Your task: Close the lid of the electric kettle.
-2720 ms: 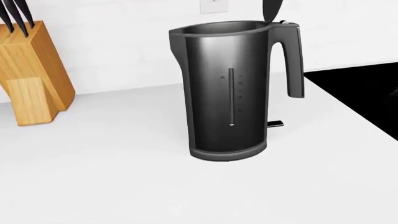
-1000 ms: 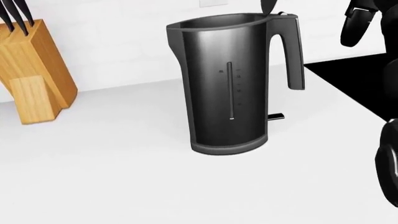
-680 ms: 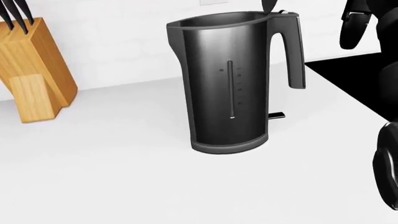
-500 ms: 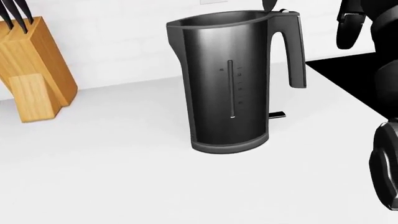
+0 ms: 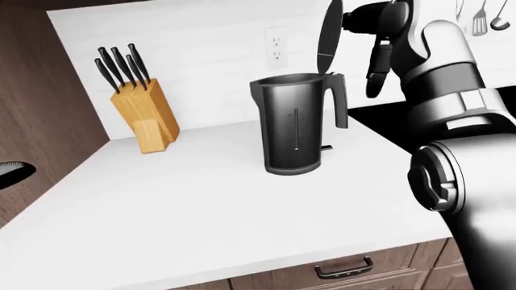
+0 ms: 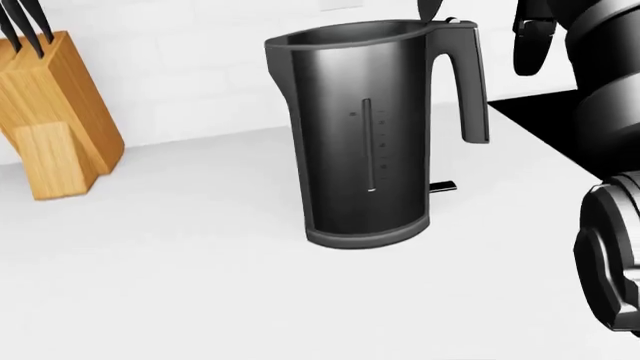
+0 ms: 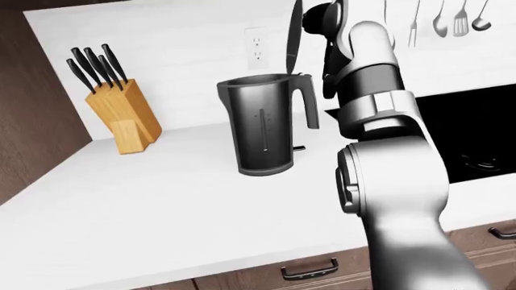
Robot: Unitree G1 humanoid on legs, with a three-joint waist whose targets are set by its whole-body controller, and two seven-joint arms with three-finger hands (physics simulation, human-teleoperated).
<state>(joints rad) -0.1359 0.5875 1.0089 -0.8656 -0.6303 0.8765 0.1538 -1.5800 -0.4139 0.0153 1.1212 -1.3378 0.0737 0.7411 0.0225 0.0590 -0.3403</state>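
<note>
A: Left-eye view is showing the tall dark-grey electric kettle (image 5: 297, 122) standing on the white countertop (image 5: 193, 205), its black lid (image 5: 329, 36) standing upright. The head view is cropping that lid away.

B: And the right hand (image 5: 379, 36)?

A: It's reaching up just right of the lid, fingers (image 5: 375, 69) dangling loose, gripping nothing. The left hand isn't showing.

B: Any writing?

A: Only gauge marks on the kettle, too small to read. A slanted wooden knife block (image 5: 145, 116) is sitting well left of it.

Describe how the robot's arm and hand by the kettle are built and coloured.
The right arm is made of rounded silver-grey shells split by black bands, with a disc-shaped joint cap at the elbow. The right hand is glossy black with thick, blunt fingers. No cables or markings show.
</note>
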